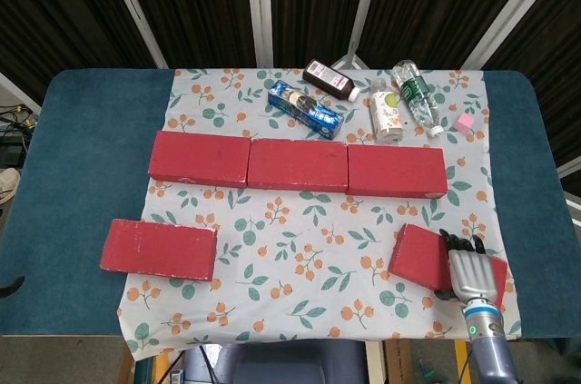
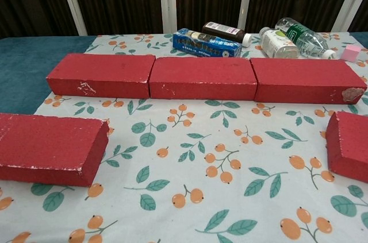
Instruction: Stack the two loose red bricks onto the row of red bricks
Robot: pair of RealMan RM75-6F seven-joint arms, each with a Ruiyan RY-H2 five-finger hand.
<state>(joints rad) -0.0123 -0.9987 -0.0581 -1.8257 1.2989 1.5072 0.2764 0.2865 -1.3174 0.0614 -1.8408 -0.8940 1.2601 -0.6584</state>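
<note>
Dark slatted panels with pale metal struts stand behind a teal table (image 1: 82, 157). A floral cloth (image 1: 318, 230) printed with orange berries and green leaves covers the middle of the table.

Row of red bricks (image 1: 298, 165): three bricks laid end to end across the cloth, touching, just beyond its middle. Chest view shows the same row (image 2: 201, 77), with a chipped pale patch at its right-hand end.

Loose bricks, both on the cloth nearer the front edge than the row and well apart from each other:
- left loose brick (image 1: 160, 249), flat, overhanging the cloth's left edge; chest view has it large at lower left (image 2: 50, 147).
- right loose brick (image 1: 427, 258), near the cloth's front right corner, skewed against the row. In the chest view (image 2: 348, 145) only its left end shows, cut by the frame edge.

Right hand (image 1: 471, 272): metal-backed, dark fingers (image 1: 461, 243), lying palm-down over the right half of the right loose brick, fingers pointing toward the far edge. Fingers reach down around the brick's sides, closing to grasp it. Not seen in chest view.

Left hand: only a dark fingertip shows, at the head view's left edge.

Far edge of cloth, behind the row: blue carton (image 1: 304, 109) lying at a slant; dark brown bottle (image 1: 329, 80) on its side; white-labelled bottle (image 1: 386, 111); clear bottle with green label (image 1: 417, 93); small pink cube (image 1: 465, 122) toward the far right corner.
</note>
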